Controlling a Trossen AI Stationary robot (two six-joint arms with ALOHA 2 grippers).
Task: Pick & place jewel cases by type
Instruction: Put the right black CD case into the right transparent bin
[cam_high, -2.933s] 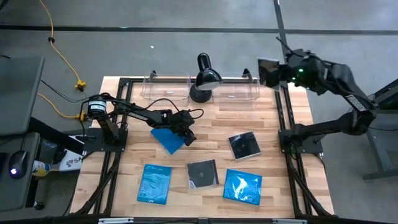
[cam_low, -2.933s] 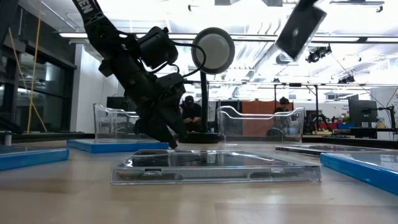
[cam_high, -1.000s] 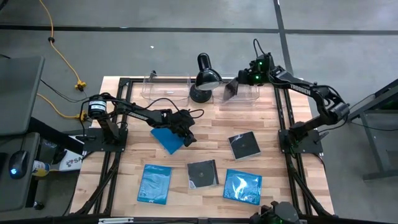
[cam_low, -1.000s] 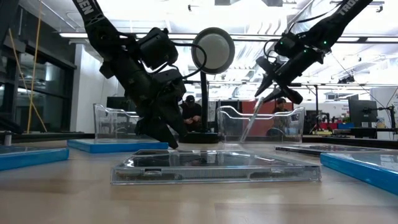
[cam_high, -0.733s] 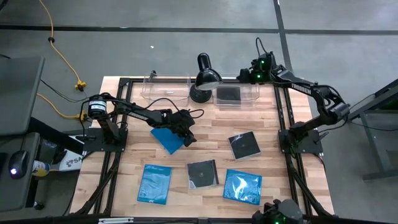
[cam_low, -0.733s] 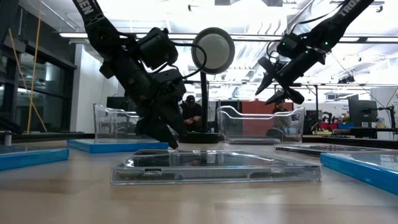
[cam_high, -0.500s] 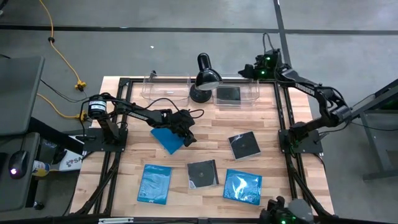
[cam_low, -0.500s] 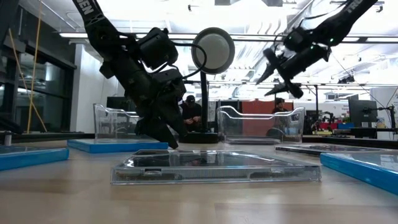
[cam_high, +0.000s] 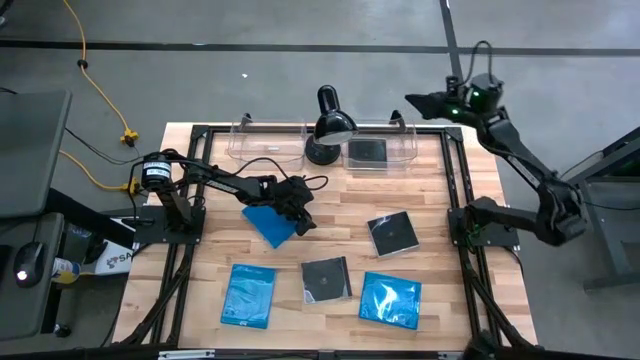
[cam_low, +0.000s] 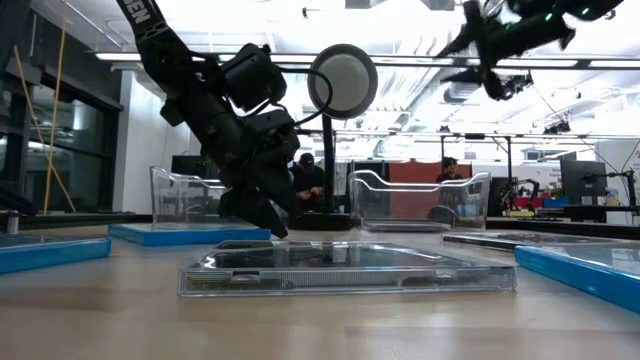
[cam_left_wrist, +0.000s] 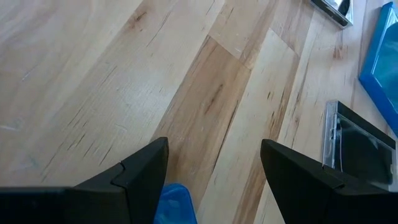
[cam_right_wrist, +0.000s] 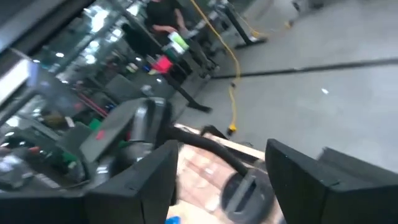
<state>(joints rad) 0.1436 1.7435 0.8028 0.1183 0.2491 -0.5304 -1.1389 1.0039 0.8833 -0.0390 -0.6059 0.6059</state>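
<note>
Bright blue is seen on three jewel cases (cam_high: 270, 224) (cam_high: 248, 296) (cam_high: 390, 300); black is shown by three others (cam_high: 392, 234) (cam_high: 327, 279) (cam_high: 367, 151). The tabletop (cam_high: 430, 200) is patterned in pale wooden planks. A black lamp (cam_high: 330, 125) and a yellow cable (cam_high: 95, 85) are seen.

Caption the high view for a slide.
Right gripper open above the table edge, a black jewel case in the right bin; left gripper at a blue case.

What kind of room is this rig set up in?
Likely a robotics lab or workshop: a butcher-block table on bare concrete floor, ceiling strip lights over open space, and people at workstations behind the bins.
</note>
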